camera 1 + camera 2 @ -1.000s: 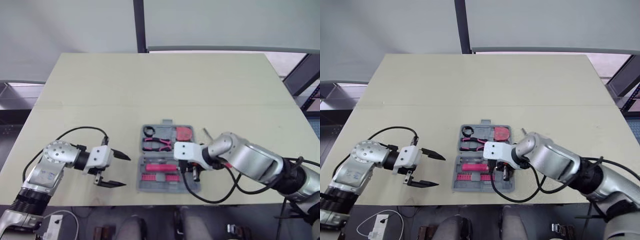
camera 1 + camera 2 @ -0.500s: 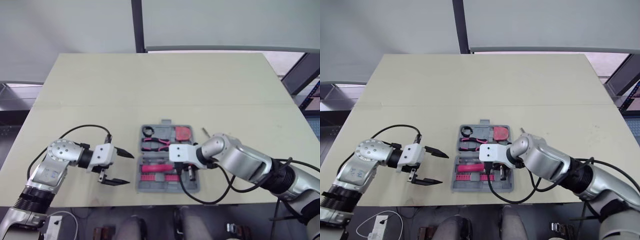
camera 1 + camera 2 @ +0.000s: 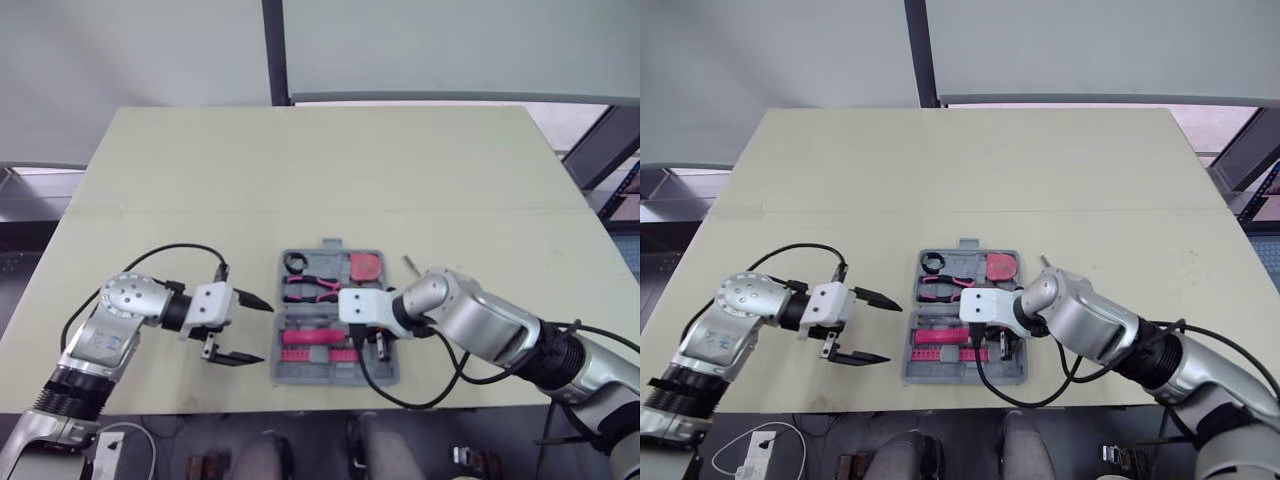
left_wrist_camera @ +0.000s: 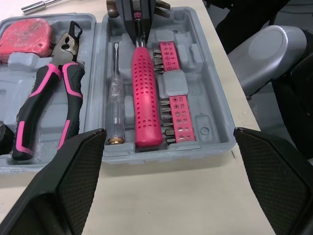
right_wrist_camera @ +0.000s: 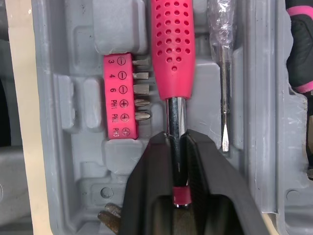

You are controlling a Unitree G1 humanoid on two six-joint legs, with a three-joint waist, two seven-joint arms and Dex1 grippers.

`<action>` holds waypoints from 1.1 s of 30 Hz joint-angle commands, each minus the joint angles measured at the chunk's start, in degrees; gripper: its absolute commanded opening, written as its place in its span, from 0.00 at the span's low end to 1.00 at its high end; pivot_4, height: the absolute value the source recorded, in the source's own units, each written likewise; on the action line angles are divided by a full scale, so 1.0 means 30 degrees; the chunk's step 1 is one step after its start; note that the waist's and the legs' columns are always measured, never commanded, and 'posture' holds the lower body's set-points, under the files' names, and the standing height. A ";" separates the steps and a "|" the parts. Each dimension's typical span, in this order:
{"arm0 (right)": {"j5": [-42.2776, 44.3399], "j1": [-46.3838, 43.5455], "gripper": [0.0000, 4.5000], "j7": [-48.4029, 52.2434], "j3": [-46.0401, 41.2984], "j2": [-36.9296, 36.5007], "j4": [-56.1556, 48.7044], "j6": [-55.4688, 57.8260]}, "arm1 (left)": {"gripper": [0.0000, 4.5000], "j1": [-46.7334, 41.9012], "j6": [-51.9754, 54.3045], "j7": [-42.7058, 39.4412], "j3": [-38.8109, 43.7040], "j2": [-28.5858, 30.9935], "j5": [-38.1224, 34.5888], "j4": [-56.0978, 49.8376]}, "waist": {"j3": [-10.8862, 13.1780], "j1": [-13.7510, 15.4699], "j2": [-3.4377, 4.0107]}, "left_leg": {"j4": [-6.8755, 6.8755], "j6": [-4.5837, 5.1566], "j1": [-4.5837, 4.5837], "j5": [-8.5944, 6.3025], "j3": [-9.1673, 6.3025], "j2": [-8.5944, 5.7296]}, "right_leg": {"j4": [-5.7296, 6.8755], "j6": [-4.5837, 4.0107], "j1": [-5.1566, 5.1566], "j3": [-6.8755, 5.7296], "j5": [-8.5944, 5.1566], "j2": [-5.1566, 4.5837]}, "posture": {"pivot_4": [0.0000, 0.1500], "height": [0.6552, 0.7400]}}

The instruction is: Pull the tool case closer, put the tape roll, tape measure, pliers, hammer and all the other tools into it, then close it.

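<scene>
pink bit rack (image 5: 117, 95) labelled 3, 4, 6; right hand (image 5: 176, 143) tight on hammer (image 5: 173, 44), left hand (image 3: 262, 330) apart

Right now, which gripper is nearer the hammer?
Right. The right gripper is clamped on the metal shank of the hammer inside the tool case; the left gripper hangs open beside the case's left edge, touching nothing.

**Case between my claws**

The open grey plastic tool case (image 4: 210, 122) lies just right of my left claw (image 3: 266, 330). My right claw (image 5: 176, 139) sits over its near half, on the pink-handled steel hammer (image 5: 173, 44). The clear-handled screwdriver (image 4: 115, 107) lies just beyond the hammer, and the pink-handled pliers (image 4: 71, 73) lie in the far half.
</scene>
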 commanded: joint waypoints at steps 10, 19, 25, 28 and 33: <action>0.3321 0.4896 0.94 -0.0311 -0.8262 0.2668 0.2247 -0.6378 | 1.00 -0.0610 0.0438 0.0133 0.0196 -0.0262 -0.0483 -0.1105 | -0.0018 0.0064 -0.0034 | -0.0005 0.0001 0.0000 -0.0001 -0.0006 -0.0005 | -0.0003 0.0008 0.0037 -0.0018 0.0005 0.0055 | 1.00 1.00; 0.3048 0.9054 0.06 0.0164 -0.9472 0.4466 0.4961 -1.3041 | 1.00 -0.0839 0.0200 -0.0166 0.0226 -0.0208 -0.0449 -0.0768 | -0.0017 -0.0012 -0.0031 | -0.0006 0.0001 0.0026 0.0000 0.0008 0.0003 | 0.0003 0.0012 0.0041 0.0013 0.0007 0.0098 | 1.00 1.00; 0.2558 0.9627 0.01 -0.0226 -0.9512 0.5020 0.5612 -1.3850 | 1.00 -0.1191 0.0365 -0.0200 0.0080 -0.0309 -0.0392 -0.0627 | -0.0016 0.0039 -0.0029 | -0.0007 0.0000 0.0043 0.0001 0.0009 0.0004 | 0.0005 0.0005 0.0046 0.0018 0.0005 0.0091 | 1.00 1.00; 0.2603 0.9829 0.01 -0.0035 -0.9445 0.5097 0.5468 -1.3786 | 1.00 -0.1205 0.0740 -0.0339 -0.0027 -0.0336 -0.0558 -0.0810 | -0.0015 0.0049 -0.0029 | -0.0007 0.0001 0.0043 0.0000 0.0008 0.0001 | 0.0009 0.0006 0.0055 0.0016 0.0006 0.0086 | 1.00 1.00; 0.1682 0.9862 0.01 -0.0460 -0.8979 0.5005 0.5893 -1.3244 | 1.00 -0.1285 0.0727 -0.0347 -0.0077 -0.0481 -0.0388 -0.0781 | -0.0016 0.0050 -0.0029 | -0.0004 0.0000 0.0045 0.0001 0.0006 0.0006 | 0.0013 0.0006 0.0058 0.0015 0.0006 0.0086 | 1.00 1.00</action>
